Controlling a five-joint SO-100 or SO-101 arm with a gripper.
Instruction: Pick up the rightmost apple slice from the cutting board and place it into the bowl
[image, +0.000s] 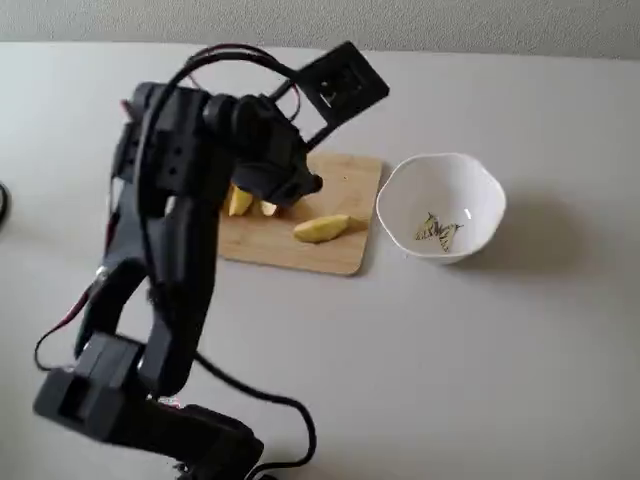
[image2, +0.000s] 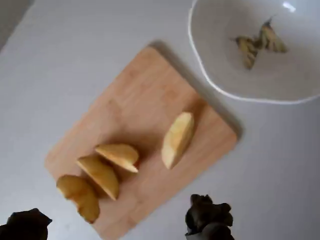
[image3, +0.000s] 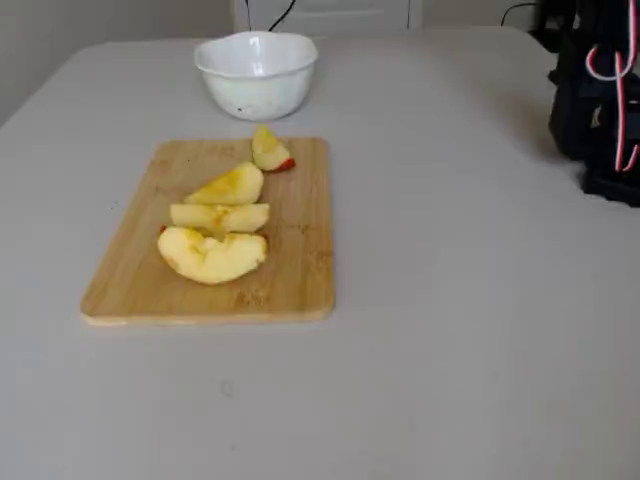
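Pale yellow-green apple wedge (image2: 177, 139) lies untouched on the tan wooden cutting board (image2: 145, 90); white wavy-rimmed bowl (image2: 300, 95) holds no slice. Gripper (image2: 117, 227) hovers above, spread open, empty; grasp and transfer remain.

Three narrower slices (image: 250, 203) partly behind arm (image: 180, 200)

apple slice (image2: 177, 139) on cutting board (image2: 145, 95), bowl (image2: 210, 82) beside

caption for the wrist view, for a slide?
Four apple slices on the cutting board, empty bowl beside it, open gripper above.
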